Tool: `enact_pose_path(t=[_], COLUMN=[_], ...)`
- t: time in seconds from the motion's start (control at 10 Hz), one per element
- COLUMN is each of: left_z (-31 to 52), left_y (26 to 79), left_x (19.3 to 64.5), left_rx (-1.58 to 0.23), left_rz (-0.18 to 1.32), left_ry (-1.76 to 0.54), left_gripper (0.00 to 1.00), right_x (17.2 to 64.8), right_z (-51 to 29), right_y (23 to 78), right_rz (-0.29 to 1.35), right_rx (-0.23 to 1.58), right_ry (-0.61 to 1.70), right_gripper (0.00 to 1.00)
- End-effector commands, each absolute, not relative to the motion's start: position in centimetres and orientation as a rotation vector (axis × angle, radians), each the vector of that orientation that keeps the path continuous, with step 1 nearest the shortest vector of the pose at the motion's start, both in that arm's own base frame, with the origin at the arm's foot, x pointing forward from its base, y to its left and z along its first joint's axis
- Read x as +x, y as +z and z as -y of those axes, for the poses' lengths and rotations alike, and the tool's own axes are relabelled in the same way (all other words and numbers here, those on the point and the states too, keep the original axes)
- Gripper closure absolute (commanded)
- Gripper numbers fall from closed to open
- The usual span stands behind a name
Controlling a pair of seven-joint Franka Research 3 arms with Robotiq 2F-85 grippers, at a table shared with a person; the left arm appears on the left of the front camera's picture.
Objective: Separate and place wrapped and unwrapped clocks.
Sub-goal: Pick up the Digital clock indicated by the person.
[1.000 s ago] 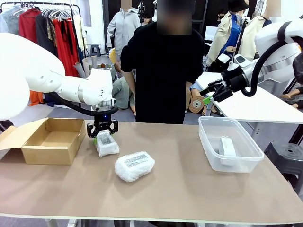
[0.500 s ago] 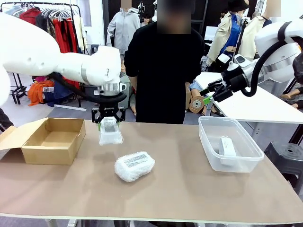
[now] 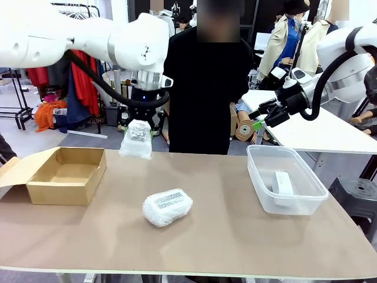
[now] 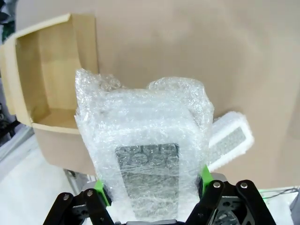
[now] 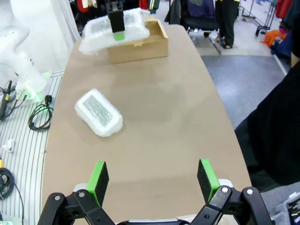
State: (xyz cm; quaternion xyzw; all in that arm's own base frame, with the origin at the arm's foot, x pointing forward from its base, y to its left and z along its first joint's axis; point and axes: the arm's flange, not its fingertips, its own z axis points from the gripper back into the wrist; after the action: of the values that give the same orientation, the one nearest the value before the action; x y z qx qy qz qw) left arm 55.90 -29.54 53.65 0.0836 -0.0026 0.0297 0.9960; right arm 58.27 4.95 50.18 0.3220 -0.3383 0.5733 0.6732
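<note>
My left gripper point(image 3: 140, 125) is shut on a bubble-wrapped clock point(image 3: 136, 141), which hangs well above the table just right of the cardboard box. The left wrist view shows this bundle point(image 4: 145, 154) with its dark label clamped between the green pads point(image 4: 99, 191). A second wrapped clock point(image 3: 167, 206) lies flat on the table's middle; it appears as a wrapped bundle point(image 5: 99, 112) in the right wrist view and as a white bundle point(image 4: 229, 138) past the held one. A bare white clock point(image 3: 283, 183) rests inside the clear tub point(image 3: 259, 187). My right gripper point(image 3: 257, 122) stands open and empty, high above the tub; point(image 5: 153, 180) marks it in its own view.
An open tan cardboard box point(image 3: 62, 191) sits at the table's left edge, its flap point(image 3: 15, 171) folded outward. A person in black point(image 3: 203, 82) stands at the far side behind the table. Bare tabletop point(image 3: 235, 236) lies in front between box and tub.
My left gripper has lifted the wrapped clock off the table, rising and shifting slightly right. The right arm and the other clocks have not moved.
</note>
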Motion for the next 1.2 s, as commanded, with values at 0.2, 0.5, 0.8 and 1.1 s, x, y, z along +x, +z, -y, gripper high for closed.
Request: enact_pose_path(t=[0.2, 0.5, 0.8, 1.1], left_z=[30.5, 31.8, 32.2, 32.5], left_y=[59.1, 63.0, 64.1, 63.5], left_x=[55.2, 53.8, 52.7, 52.2], left_rx=[0.204, 0.195, 0.201, 0.182], left_rz=[0.039, 0.019, 0.087, 0.051], left_ry=[-0.010, -0.098, -0.091, -0.093], left_gripper=[1.00, 1.00, 1.00, 1.00], right_x=[58.3, 58.3, 58.3, 58.3], right_z=[-5.0, -5.0, -5.0, -5.0], right_y=[50.3, 50.3, 50.3, 50.3], right_rz=[0.761, 0.761, 0.761, 0.761], right_rx=[0.716, 0.716, 0.716, 0.716], right_ry=[1.298, 1.298, 1.298, 1.298], right_gripper=[0.00, 0.00, 0.00, 0.00])
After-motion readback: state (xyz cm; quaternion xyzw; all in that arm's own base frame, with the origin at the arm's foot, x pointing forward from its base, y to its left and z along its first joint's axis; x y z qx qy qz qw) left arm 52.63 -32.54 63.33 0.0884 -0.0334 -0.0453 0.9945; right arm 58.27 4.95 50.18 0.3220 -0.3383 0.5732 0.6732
